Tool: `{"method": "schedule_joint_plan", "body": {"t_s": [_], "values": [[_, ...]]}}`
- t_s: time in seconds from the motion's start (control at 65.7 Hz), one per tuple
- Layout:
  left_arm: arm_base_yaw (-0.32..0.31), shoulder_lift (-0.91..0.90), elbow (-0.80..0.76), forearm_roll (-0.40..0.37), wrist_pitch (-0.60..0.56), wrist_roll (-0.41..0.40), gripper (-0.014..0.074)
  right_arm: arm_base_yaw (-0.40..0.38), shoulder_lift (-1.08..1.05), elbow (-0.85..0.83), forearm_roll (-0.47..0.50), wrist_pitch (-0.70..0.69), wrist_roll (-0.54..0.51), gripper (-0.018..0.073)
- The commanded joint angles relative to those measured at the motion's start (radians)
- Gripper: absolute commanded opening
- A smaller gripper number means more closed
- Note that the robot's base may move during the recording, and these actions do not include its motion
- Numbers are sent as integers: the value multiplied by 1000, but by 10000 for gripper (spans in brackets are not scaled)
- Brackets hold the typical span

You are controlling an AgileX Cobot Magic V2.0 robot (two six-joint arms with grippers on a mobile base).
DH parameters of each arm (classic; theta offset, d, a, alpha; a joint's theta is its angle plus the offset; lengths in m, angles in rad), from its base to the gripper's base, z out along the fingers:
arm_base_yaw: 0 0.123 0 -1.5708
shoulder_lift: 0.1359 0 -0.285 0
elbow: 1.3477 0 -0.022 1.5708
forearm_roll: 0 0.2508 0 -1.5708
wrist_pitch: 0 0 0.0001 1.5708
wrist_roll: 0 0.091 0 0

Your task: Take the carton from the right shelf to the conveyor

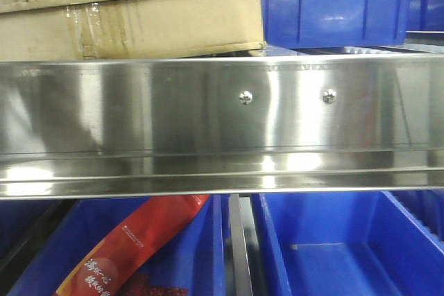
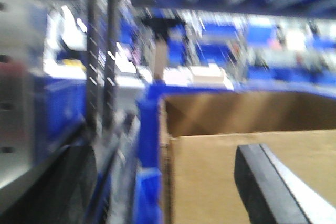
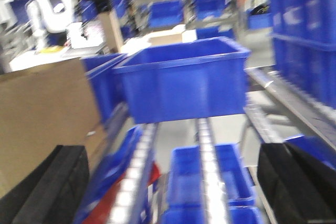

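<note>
Carton (image 1: 132,12): sits on the right shelf above the stainless-steel rail (image 1: 208,129), at the upper left of the front view, with its serrated flap edge and tape strip facing out.
Neighbour: a blue bin (image 1: 333,5) stands just beside the carton on its right.
Rail: brushed steel with two round screw heads (image 1: 245,97).
Below the rail: more blue bins, and the left one (image 1: 187,268) holds a red packet (image 1: 132,247).
Left gripper (image 2: 165,166): jaws spread. The carton's near corner lies between the fingers, but blur hides any contact.
Right gripper (image 3: 170,166): jaws wide apart and holding nothing. The carton is to its left and a blue bin straight ahead.
</note>
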Motion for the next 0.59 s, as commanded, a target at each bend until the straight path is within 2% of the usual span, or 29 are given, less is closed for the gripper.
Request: {"method": "schedule_joint_plan", "body": {"t_s": [0.0, 0.244, 0.396, 0.487, 0.578], "values": [[-31, 95, -109, 7, 104, 2, 456, 61, 95, -127, 24, 67, -33, 538], [-49, 398, -441, 0, 385, -4, 456, 255, 403, -463, 44, 282, -33, 538], [-49, 587, -664, -38, 558, -6, 456, 332, 626, -721, 20, 456, 12, 538], [-46, 692, -767, -38, 613, -6, 456, 381, 733, -875, -75, 546, 103, 538], [-28, 781, -865, -38, 663, -6, 456, 450, 841, -1016, -257, 634, 223, 538]]}}
